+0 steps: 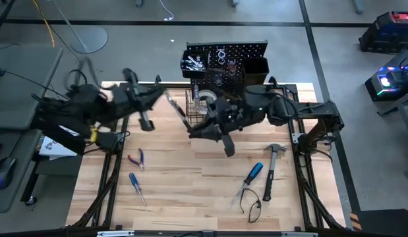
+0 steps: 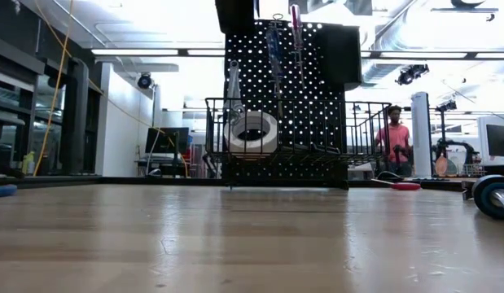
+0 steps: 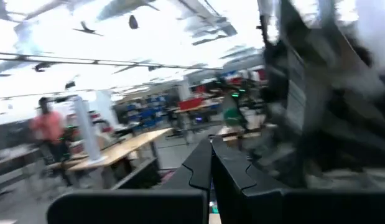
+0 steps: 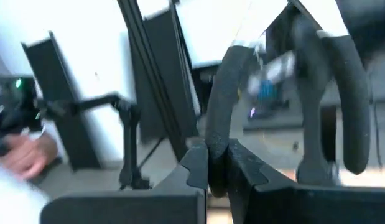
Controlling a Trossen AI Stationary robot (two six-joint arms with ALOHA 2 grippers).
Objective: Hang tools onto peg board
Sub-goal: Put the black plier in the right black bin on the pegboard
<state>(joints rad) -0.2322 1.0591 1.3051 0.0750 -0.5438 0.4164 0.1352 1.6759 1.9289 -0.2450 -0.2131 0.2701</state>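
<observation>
The right gripper hangs over the tabletop just in front of the peg board, its fingers pressed together and holding a plier-like tool by one dark handle. The left gripper is also pressed together but empty, lifted near the board's left side.

The main risk, as I judge it, is a collision: both arms crowd the wire basket, and a swing from either could knock the board or catch the basket's rim. Going for a tool with its fingers pressed together, a gripper would only push it along.

The basket holds a white tape roll. Screwdrivers hang on the board above. Still lying on the tabletop are a hammer, a blue screwdriver, red pliers and another blue screwdriver.
</observation>
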